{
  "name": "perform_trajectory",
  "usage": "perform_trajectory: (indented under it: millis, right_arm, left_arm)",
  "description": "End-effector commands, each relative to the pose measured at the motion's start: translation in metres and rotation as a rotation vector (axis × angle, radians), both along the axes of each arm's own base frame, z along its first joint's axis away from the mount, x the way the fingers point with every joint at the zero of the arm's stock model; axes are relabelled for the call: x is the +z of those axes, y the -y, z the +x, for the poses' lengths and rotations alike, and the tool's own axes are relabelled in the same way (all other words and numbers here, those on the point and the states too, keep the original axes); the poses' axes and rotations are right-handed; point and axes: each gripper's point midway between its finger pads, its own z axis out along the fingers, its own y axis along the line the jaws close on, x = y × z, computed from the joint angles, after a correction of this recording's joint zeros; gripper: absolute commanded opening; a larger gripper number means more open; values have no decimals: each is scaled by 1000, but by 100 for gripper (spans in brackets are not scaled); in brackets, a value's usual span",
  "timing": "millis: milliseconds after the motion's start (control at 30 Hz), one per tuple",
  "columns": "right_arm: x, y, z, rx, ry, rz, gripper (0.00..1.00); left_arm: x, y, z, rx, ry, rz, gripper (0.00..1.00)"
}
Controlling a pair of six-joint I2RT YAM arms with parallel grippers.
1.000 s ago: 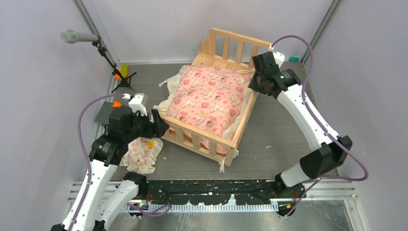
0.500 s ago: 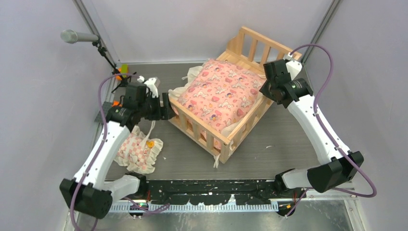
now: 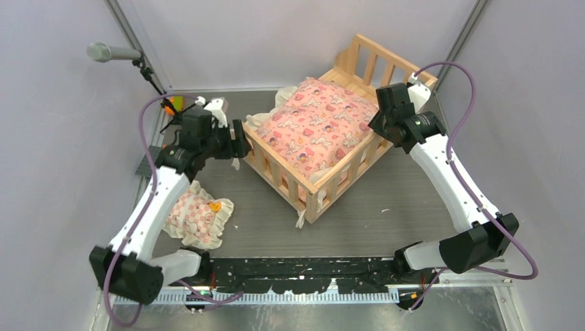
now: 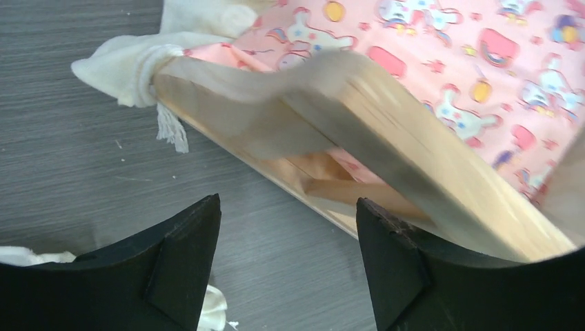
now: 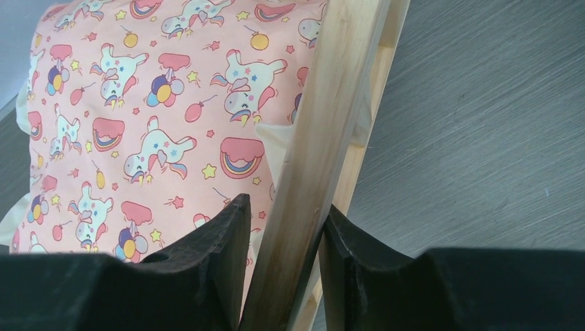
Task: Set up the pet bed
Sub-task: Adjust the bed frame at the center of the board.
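The pet bed (image 3: 343, 170), a pale wood crib frame with slatted sides, stands askew at the back middle of the table. A pink printed cushion (image 3: 317, 127) lies in it. My left gripper (image 3: 238, 141) is open at the bed's left corner. In the left wrist view nothing sits between the fingers of the left gripper (image 4: 288, 200), and the bed's rail (image 4: 414, 138) passes just above the right finger. My right gripper (image 5: 286, 203) straddles the top rail (image 5: 338, 103) on the bed's right side. Its right finger touches the wood and a narrow gap shows at its left finger. A small frilled pillow (image 3: 196, 217) lies at the front left.
A microphone (image 3: 114, 53) on a black stand (image 3: 165, 103) occupies the back left corner, with an orange and green object (image 3: 172, 105) at its foot. A dark flat plate (image 3: 148, 162) lies by the left wall. Grey walls close in on both sides.
The bed has slid right and toward the back while turning. My left arm stretched out after its corner. My right gripper moved along with the rail and its jaws have widened.
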Motion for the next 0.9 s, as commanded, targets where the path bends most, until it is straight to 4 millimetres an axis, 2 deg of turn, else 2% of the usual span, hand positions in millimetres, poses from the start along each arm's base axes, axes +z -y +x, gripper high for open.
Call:
perform_trajectory:
  millis: [0, 67, 200, 333, 400, 567, 767, 867]
  right_arm:
    - [72, -54, -15, 345, 212, 28, 32]
    - [77, -43, -27, 340, 221, 0, 45]
    - [74, -18, -56, 296, 239, -33, 55]
    - [61, -6, -82, 285, 238, -16, 58]
    - [56, -5, -92, 294, 240, 0, 60]
    - [42, -15, -115, 358, 238, 89, 63]
    - [-4, -35, -147, 449, 198, 249, 57]
    - [-26, -46, -161, 498, 180, 328, 53]
  left_arm:
    - [51, -5, -36, 5, 212, -84, 74]
    - [54, -10, -60, 9, 234, -115, 75]
    - [51, -8, -103, -30, 262, -209, 75]
    - [20, 4, -127, -96, 209, -274, 72]
    - [14, 6, -134, -103, 209, -296, 72]
    - [17, 10, -144, -96, 209, -350, 73]
    - [-23, 28, -149, -121, 105, -397, 69]
    - [-36, 46, -149, -145, 96, -378, 68]
